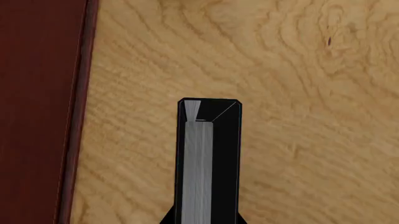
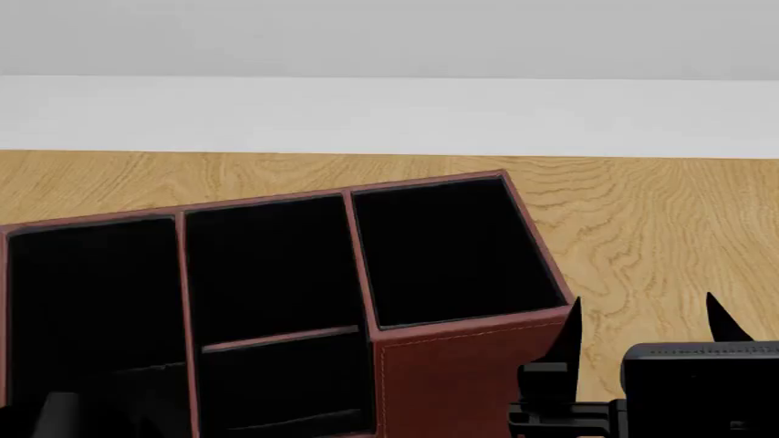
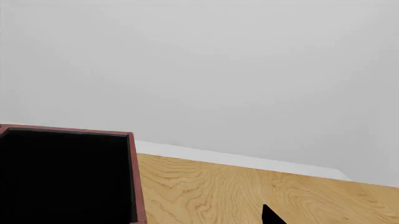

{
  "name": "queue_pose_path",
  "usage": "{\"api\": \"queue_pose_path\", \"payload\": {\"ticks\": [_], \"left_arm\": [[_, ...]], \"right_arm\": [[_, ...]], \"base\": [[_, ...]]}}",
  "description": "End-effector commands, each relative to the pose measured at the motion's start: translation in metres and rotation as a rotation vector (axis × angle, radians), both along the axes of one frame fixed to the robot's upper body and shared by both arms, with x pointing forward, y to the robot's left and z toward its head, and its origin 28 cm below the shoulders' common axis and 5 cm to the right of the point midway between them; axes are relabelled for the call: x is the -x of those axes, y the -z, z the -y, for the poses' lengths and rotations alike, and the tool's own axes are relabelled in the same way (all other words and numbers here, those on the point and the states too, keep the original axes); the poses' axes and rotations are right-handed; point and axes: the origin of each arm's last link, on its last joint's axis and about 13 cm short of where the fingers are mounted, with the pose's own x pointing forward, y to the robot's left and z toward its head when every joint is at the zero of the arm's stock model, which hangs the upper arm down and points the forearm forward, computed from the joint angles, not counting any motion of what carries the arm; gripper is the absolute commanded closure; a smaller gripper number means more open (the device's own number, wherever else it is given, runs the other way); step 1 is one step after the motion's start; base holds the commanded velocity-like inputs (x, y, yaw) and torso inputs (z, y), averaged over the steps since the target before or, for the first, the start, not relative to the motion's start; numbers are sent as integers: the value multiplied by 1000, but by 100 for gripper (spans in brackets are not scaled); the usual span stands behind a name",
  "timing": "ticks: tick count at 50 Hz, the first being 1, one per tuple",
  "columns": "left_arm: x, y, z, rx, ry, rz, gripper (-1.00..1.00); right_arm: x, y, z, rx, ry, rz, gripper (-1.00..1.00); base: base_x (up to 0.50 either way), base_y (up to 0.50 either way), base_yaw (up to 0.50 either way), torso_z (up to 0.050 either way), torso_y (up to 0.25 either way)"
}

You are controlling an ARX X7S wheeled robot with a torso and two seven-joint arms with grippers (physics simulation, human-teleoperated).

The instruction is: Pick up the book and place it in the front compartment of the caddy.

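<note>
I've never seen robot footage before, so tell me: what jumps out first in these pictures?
The big reddish-brown caddy with black compartments fills the head view's lower left, standing on a pale wooden table. In the left wrist view, a black book with white page edges stands out above the wood, beside the caddy's wall.

One book [image 1: 209, 163], one caddy [image 2: 451, 365] with four visible compartments, one table [image 2: 645, 219].

— The worktop [image 2: 645, 210]? 
— Pale wood, bold swirling grain, matt.
— And the caddy [image 2: 462, 374]? 
— Reddish-brown leather look, stitched seam, matt black lining. The book [image 1: 209, 163]: glossy black covers, grey-white paper edges.
</note>
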Motion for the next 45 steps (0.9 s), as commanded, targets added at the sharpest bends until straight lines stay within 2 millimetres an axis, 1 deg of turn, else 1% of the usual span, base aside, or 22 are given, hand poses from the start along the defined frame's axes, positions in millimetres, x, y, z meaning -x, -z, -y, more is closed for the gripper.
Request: {"api": "queue_pose_path", "payload": {"ticks": [1, 5, 7, 9, 15, 19, 23, 37, 45], "left_arm": [[20, -12, -9, -3, 91, 38, 100], [24, -17, -13, -5, 110, 73, 100], [27, -19, -15, -2, 110, 64, 100], [29, -20, -18, -15, 137, 103, 100], [36, -26, -24, -18, 153, 119, 100], [36, -29, -28, -6, 131, 177, 100], [38, -33, -33, -3, 122, 196, 100], [43, -52, -42, 21, 114, 253, 100], [51, -62, -44, 37, 120, 265, 100]], "right_arm": [[3, -3, -1, 3, -3, 8, -100], [4, -4, -2, 6, -4, 10, -100], [4, -5, -2, 7, -6, 11, -100], [4, -5, -2, 8, -5, 12, -100], [4, -4, -4, 6, -9, 11, -100], [3, -6, -5, 5, -13, 14, -100], [1, -7, -6, 5, -19, 20, -100], [1, -9, -6, 7, -24, 22, -100], [1, -9, -8, 9, -29, 21, -100]], "base": [[0, 0, 0, 0, 0], [0, 0, 0, 0, 0], [0, 0, 0, 0, 0], [0, 0, 0, 0, 0], [0, 0, 0, 0, 2], [0, 0, 0, 0, 0], [0, 0, 0, 0, 3], [0, 0, 0, 0, 1], [0, 0, 0, 0, 1]]}}
